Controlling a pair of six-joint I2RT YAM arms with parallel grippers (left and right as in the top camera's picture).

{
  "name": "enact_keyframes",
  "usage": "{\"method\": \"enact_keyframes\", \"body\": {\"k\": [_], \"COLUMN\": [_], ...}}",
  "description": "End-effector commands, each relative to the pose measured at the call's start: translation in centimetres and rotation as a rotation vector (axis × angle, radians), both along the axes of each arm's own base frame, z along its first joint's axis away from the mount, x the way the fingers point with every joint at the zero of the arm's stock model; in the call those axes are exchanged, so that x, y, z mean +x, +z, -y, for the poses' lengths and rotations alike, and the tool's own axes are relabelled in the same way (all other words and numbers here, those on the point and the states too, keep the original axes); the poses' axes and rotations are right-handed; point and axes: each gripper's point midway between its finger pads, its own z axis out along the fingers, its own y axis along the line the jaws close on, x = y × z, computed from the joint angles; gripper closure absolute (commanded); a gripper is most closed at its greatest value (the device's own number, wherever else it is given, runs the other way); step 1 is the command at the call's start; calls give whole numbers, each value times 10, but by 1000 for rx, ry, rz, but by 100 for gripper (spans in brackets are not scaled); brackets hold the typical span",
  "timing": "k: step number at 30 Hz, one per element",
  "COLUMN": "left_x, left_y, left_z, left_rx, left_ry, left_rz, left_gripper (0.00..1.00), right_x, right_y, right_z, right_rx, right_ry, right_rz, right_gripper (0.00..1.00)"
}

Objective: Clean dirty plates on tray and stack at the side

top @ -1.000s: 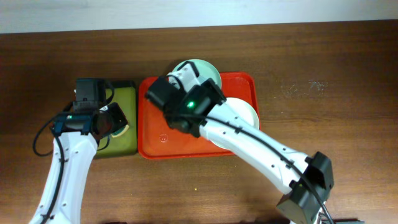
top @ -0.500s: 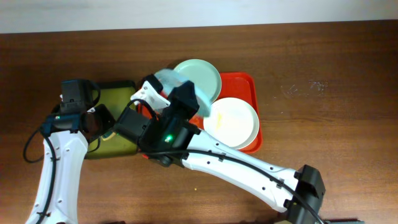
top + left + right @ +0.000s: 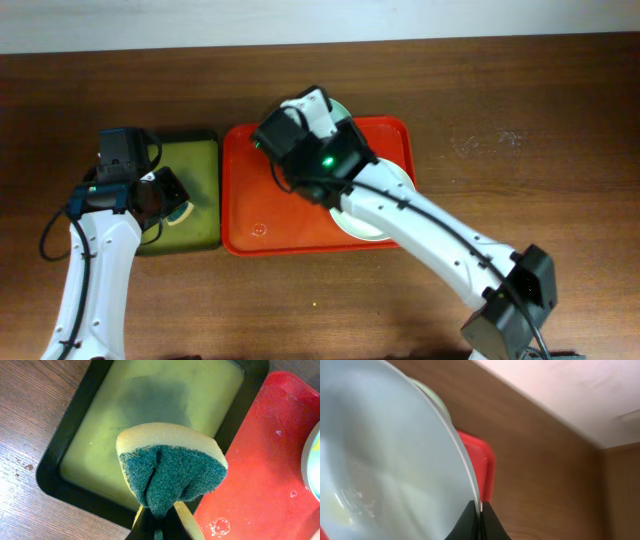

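While the right arm is stretching across the tray [image 3: 255, 200] from the near right corner of the table, the cream plate [image 3: 356, 226] is lying flat on the near right part of the tray, partly hidden under that arm.

Further left, the left gripper [image 3: 157, 521] is pinching a sponge [image 3: 170, 472], green scouring face outward, above the olive-green tray [image 3: 150, 405]. It is hanging well apart from any plate.

Further back, the right gripper [image 3: 480, 517] is clamping the rim of the pale blue plate [image 3: 390, 455] between its fingertips. The plate is tilting steeply, with only wet shine and reflections showing in its bowl, so cleaning is judged to be done.

At the far edge of the tray, the mint green plate [image 3: 434, 397] is sitting just behind the held plate.

Hazards:
- The grip is bearing on a thin rim only. Sponge pressure away from the fingers is likely to lever the plate out of the jaws.
- Droplets are showing on the tray. A wet rim is likely to slip.
- A dropped plate is likely to strike the mint green plate or the tray rim.
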Motion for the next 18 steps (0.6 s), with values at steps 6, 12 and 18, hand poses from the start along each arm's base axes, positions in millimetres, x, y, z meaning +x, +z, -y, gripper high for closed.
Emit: {"method": "enact_keyframes", "body": {"k": [6, 12, 18], "left_x": [4, 4, 4], "left_y": [6, 6, 6], "left_z": [0, 0, 0], "left_rx": [-12, -12, -12], "left_ry": [9, 8, 8], "left_rz": [21, 21, 21], "left_gripper": [100, 100, 100], "right_x": [31, 23, -5], "right_y": [-71, -109, -173], "right_z": [93, 261, 338], "right_rx": [693, 850, 900], "right_ry": [-154, -561, -748], "right_rz": [-457, -435, -351], "right_gripper": [96, 96, 96]}}
